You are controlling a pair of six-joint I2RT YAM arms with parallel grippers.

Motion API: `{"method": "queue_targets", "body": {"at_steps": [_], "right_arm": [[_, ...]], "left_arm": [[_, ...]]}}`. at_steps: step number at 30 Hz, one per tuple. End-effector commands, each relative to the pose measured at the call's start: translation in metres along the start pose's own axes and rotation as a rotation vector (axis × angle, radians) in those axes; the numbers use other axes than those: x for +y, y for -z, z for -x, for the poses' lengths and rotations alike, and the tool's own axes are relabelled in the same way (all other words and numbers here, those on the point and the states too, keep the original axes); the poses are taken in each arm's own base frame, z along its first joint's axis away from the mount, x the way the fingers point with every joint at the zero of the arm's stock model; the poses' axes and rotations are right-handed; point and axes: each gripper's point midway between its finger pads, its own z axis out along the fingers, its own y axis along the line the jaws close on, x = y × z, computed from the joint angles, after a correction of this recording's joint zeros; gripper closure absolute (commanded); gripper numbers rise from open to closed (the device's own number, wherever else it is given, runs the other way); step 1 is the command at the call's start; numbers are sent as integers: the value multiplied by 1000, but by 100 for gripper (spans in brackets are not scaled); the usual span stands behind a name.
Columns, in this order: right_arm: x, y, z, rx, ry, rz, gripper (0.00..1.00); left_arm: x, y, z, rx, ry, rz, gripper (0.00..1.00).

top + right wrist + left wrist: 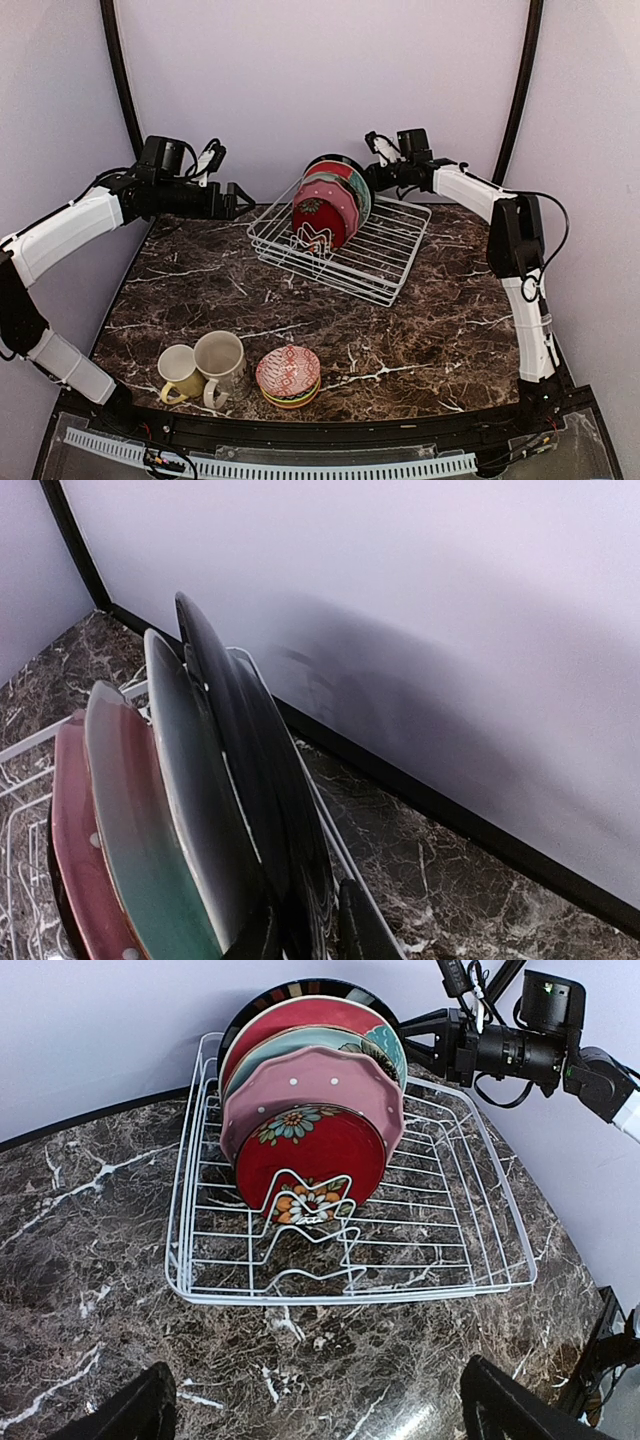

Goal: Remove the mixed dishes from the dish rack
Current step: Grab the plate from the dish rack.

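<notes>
The square white wire dish rack sits toward the back of the dark marble counter. It holds a row of upright plates: a glossy black round plate hindmost, then a red plate, a teal-edged plate, a pink scalloped plate and a small red floral plate. The right pincer is narrowed onto the black plate's right-hand rim, one finger on each face. The left pincer hangs wide open left of the rack, apart from it. A yellow mug, a beige mug touching it and a stack of small patterned bowls stand near the counter's front edge.
</notes>
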Motion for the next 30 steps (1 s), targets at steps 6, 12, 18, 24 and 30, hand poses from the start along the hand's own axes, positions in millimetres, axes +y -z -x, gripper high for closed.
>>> {"method": "queue_targets", "body": {"at_steps": [6,12,18,24,30], "right_arm": [[-1,-11,-3,-9,94,32,76],[7,-16,-2,-26,171,87,79],[9,-14,0,-38,232,111,90],[8,-1,19,-67,258,91,99],[13,26,55,-131,286,79,100]], "left_arm": [[1,-2,-7,33,2,-9,2],[2,-5,-9,41,5,-10,2],[2,-8,-12,52,9,-13,2],[3,-12,-14,63,15,-16,2],[3,-13,-15,65,16,-18,2]]}}
